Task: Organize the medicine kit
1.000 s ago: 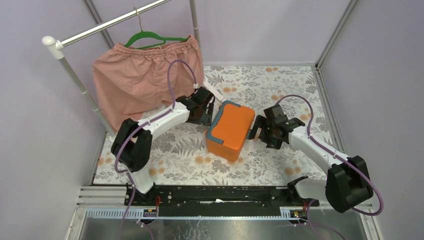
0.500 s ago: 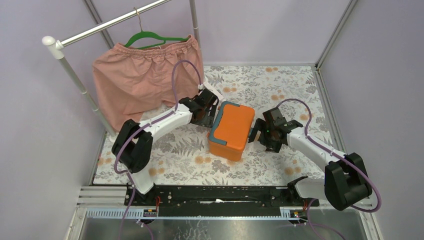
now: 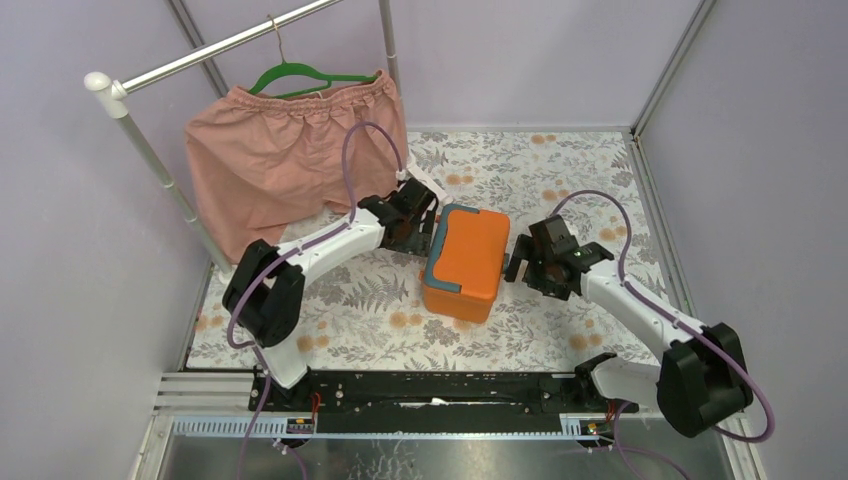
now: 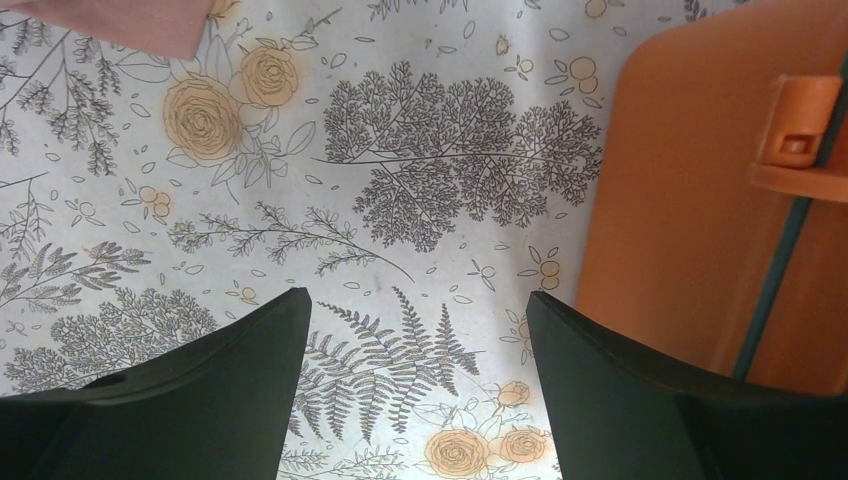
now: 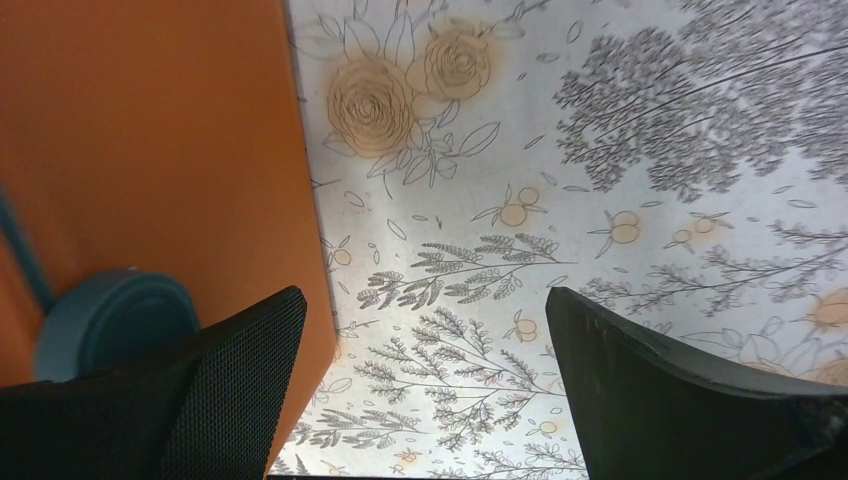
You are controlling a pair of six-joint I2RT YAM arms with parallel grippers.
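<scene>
The left gripper [image 4: 415, 310] is standing with its jaws spread wide and nothing between them, one finger [image 4: 640, 400] lying just beside the orange wall of the medicine kit [image 3: 466, 258]. The right gripper [image 5: 425, 300] is likewise gaping, with only cloth showing between its fingers and one finger close against the kit's opposite side, near a round teal part [image 5: 115, 320]. The kit is sitting closed near the middle of the floral tablecloth [image 3: 560, 180], flanked by both arms, its teal trim showing along the side toward the left arm. Farther back on the left, pink shorts [image 3: 290, 165] are hanging from a green hanger [image 3: 310, 75] on a white rail [image 3: 220, 45]
</scene>
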